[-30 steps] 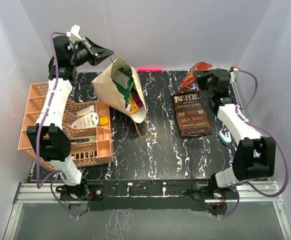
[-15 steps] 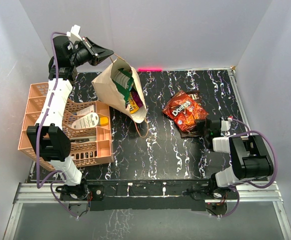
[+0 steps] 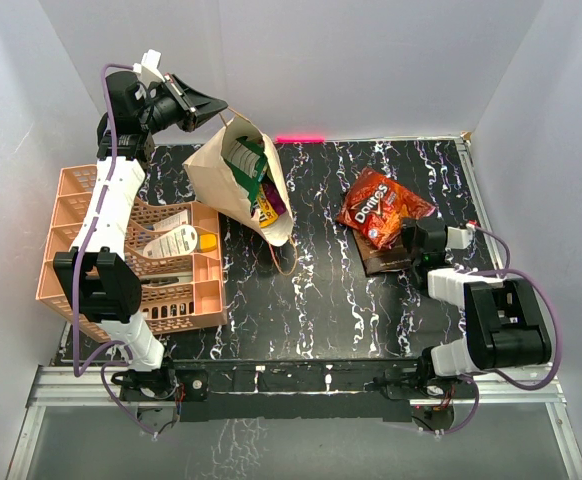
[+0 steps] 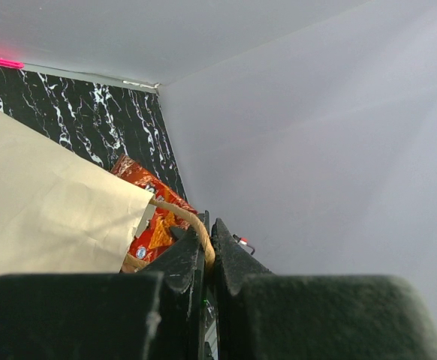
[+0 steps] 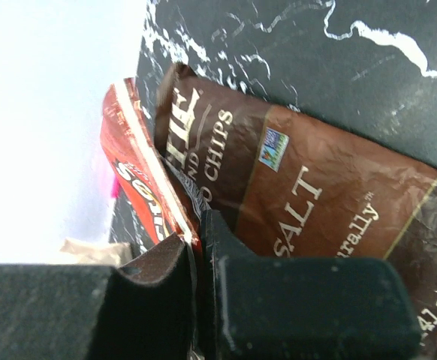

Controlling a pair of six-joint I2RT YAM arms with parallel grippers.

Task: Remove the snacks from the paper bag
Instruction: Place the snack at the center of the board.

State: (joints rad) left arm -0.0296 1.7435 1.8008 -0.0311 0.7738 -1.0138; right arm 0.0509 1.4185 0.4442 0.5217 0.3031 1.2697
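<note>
Right claw is pinched on the edge of the red packet, which lies across the brown packet near the desk's right edge. That's 2 snacks out, and this one looks ready to be let go. Over at the far-left corner, the left claw is pressed tight on a looped handle, holding the paper bag tipped, mouth toward the middle. A green packet and others show inside, so I'd call it midway: next, release, then reach into that mouth. The desk is black with white veining. An orange basket sits at its left edge, with white walls all round.
</note>
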